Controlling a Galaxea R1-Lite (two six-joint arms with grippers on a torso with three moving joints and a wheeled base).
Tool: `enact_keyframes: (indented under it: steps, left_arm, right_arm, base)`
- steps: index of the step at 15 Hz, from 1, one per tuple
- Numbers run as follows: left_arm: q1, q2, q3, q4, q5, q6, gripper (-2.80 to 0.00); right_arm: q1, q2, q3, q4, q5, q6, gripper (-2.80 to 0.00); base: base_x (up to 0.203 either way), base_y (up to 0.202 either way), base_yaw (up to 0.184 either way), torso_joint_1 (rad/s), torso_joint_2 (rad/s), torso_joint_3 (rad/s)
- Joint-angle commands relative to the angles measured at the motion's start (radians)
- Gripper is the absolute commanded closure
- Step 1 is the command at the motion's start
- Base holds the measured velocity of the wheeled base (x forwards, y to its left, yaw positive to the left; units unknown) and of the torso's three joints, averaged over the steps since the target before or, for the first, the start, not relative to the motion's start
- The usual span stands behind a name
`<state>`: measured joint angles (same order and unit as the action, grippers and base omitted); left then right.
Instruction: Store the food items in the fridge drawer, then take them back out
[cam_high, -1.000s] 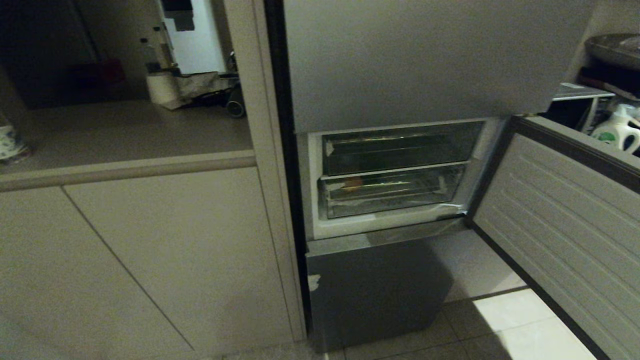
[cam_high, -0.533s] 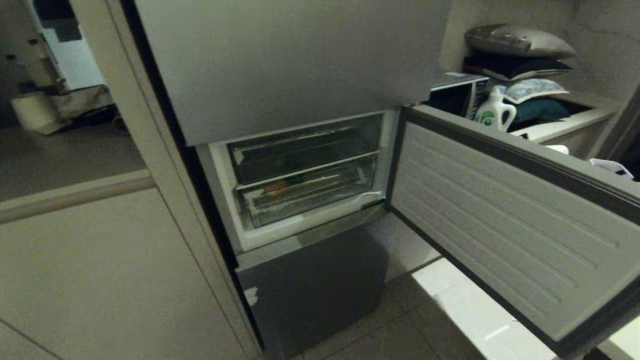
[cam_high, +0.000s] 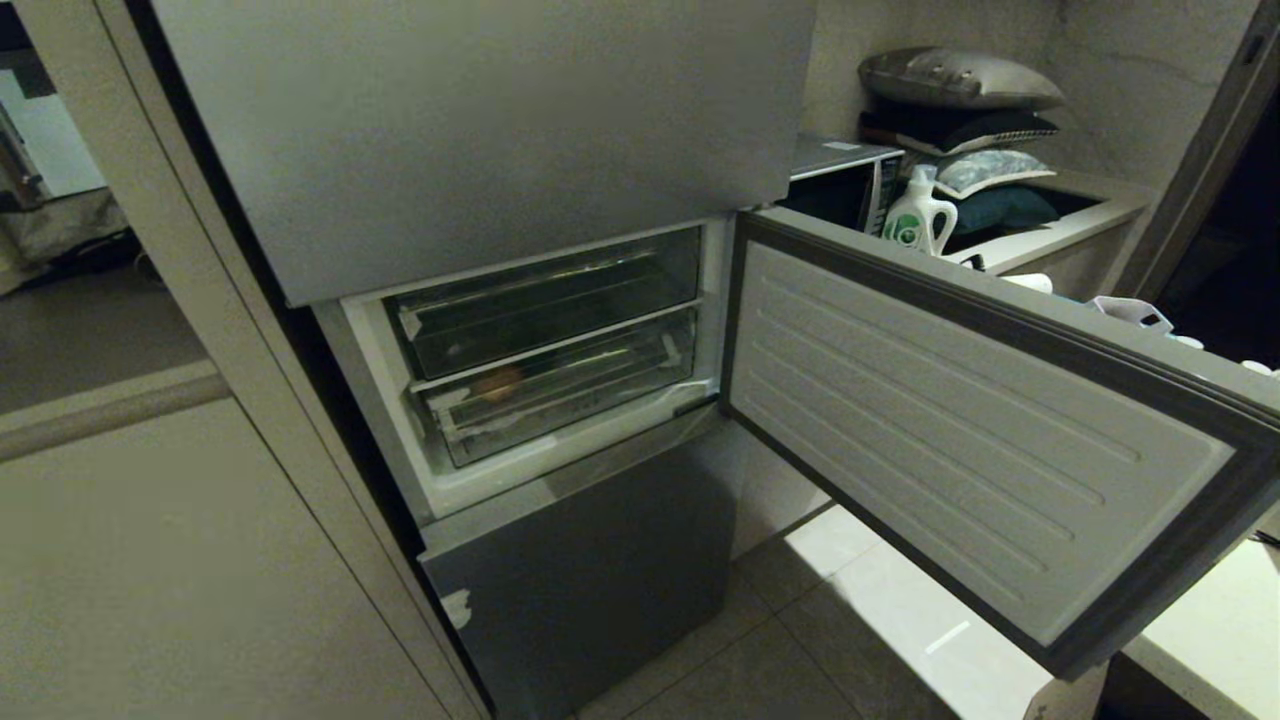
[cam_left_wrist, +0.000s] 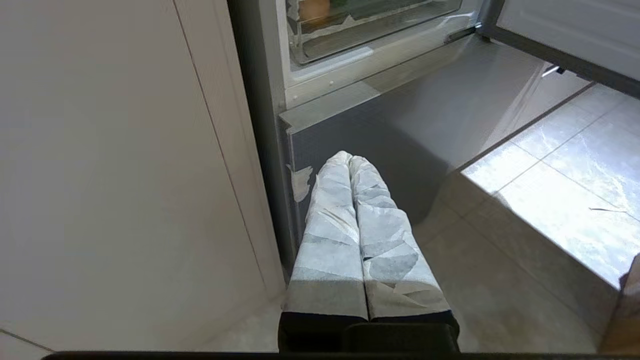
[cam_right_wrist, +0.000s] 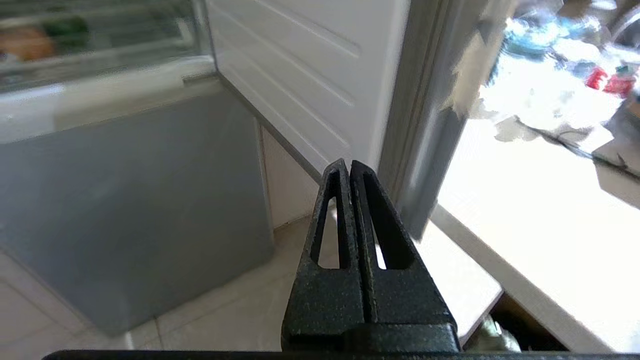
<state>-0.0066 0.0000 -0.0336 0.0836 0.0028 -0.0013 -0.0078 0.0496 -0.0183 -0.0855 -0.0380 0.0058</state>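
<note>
Paper-wrapped left gripper (cam_left_wrist: 350, 159) pressed closed, low before your grey steel lower panel (cam_left_wrist: 400, 130) | black ribbed right gripper (cam_right_wrist: 349, 167) closed too, holding nothing, near the ridged white door liner (cam_right_wrist: 300, 75) | clear fridge drawer (cam_high: 560, 395) pushed in; tan round potato (cam_high: 497, 383) inside, glossy green pepper (cam_right_wrist: 62, 27) beside it.

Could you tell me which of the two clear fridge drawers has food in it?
The lower drawer: a tan potato shows through its left end, while the upper drawer looks empty.
</note>
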Motion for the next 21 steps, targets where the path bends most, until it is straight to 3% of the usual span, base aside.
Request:
enact_keyframes:
  steps: [1, 5, 8, 10, 16, 21]
  left_arm:
    - [0.0, 0.002, 0.0, 0.001, 0.0, 0.0, 0.0]
    - [0.0, 0.002, 0.0, 0.001, 0.0, 0.0, 0.0]
    - [0.0, 0.002, 0.0, 0.001, 0.0, 0.0, 0.0]
    - [0.0, 0.002, 0.0, 0.001, 0.0, 0.0, 0.0]
    - [0.0, 0.002, 0.0, 0.001, 0.0, 0.0, 0.0]
    - [0.0, 0.002, 0.0, 0.001, 0.0, 0.0, 0.0]
  right_arm:
    - [-0.019, 0.178, -0.097, -0.003, -0.032, 0.047, 0.0]
    - [-0.211, 0.546, -0.306, -0.012, -0.058, 0.216, 0.0]
    - [-0.413, 0.787, -0.366, -0.163, -0.054, 0.268, 0.0]
    - [-0.501, 0.903, -0.383, -0.268, -0.028, 0.28, 0.0]
    - [-0.534, 1.083, -0.386, -0.352, -0.005, 0.298, 0.0]
    - [-0.535, 1.198, -0.398, -0.511, -0.007, 0.29, 0.0]
  base:
    - [0.0, 0.0, 0.0, 0.0, 0.0, 0.0]
    - [0.0, 0.0, 0.0, 0.0, 0.0, 0.0]
    - [0.0, 0.0, 0.0, 0.0, 0.0, 0.0]
    - [0.0, 0.0, 0.0, 0.0, 0.0, 0.0]
    - [0.0, 0.0, 0.0, 0.0, 0.0, 0.0]
    - [0.0, 0.0, 0.0, 0.0, 0.0, 0.0]
